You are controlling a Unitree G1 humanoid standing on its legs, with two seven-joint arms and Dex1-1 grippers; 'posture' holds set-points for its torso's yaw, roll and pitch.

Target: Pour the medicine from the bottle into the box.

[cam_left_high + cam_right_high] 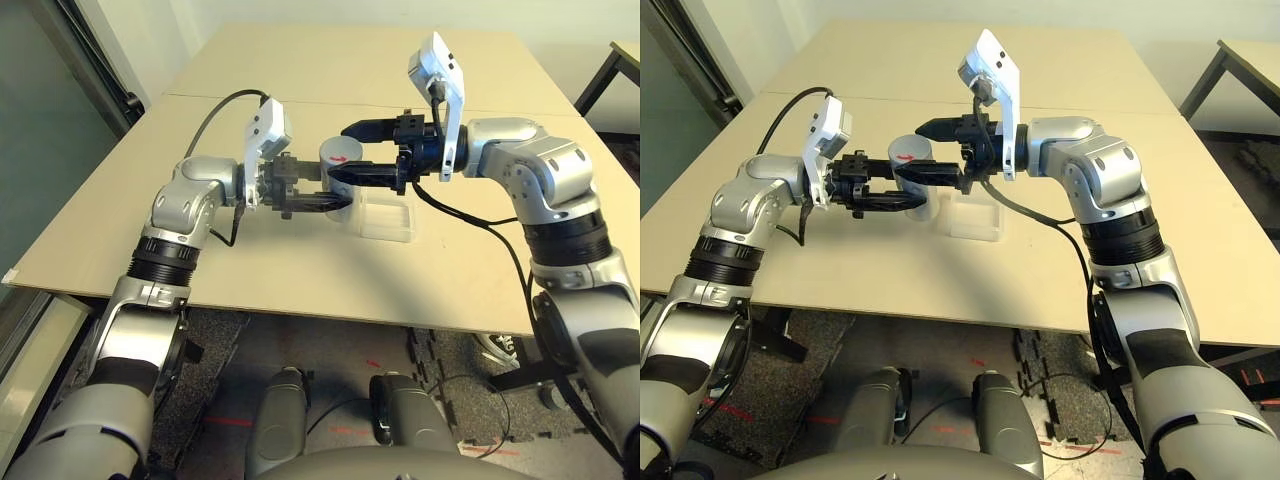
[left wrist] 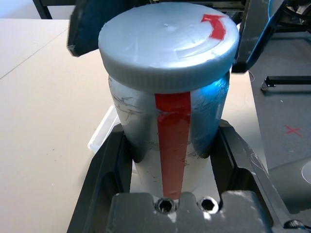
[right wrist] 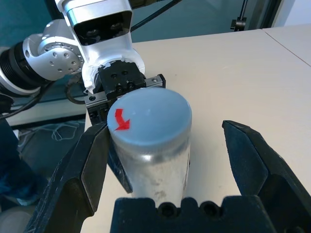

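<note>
The left gripper [image 2: 167, 145] grips the capped bottle [image 2: 170, 116]; the right gripper [image 3: 167, 145], open, straddles its cap [image 3: 149, 116], seemingly untouching. The clear tray [image 1: 388, 218] sits around five o'clock from it.

Silver-grey bottle [image 2: 141, 116] with red vertical stripe, red-marked grey cap [image 2: 155, 43].
</note>
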